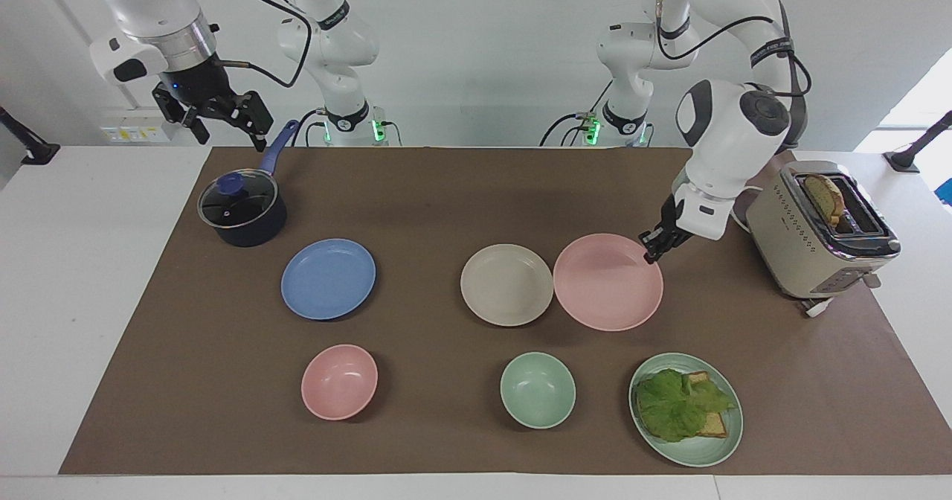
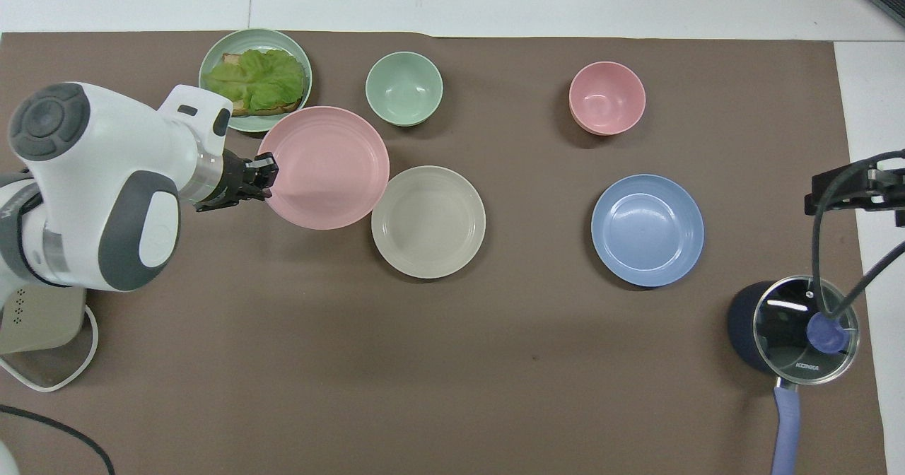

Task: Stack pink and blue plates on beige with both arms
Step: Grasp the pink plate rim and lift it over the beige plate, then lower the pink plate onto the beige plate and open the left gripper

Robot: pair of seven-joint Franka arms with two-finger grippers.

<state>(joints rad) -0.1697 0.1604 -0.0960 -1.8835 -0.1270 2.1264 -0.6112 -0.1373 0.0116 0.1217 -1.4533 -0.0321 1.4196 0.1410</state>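
Two tools here. The left tool (image 1: 654,248) is clamped on the rim of the pink plate (image 1: 606,283), holding it up over the brown mat (image 1: 446,195) just beside the beige plate (image 1: 506,284), edges about overlapping from overhead. The right tool (image 1: 223,117) hangs with its fingers spread wide, gripping nothing, over the counter edge by the lidded saucepan (image 1: 242,208). The blue plate (image 1: 328,278) sits flat toward the right arm's end, well apart from the beige one.

The pink plate (image 1: 606,283) hangs lifted, level, beside the beige plate (image 1: 506,284); the blue plate (image 1: 328,278) lies flat toward the right arm's end.
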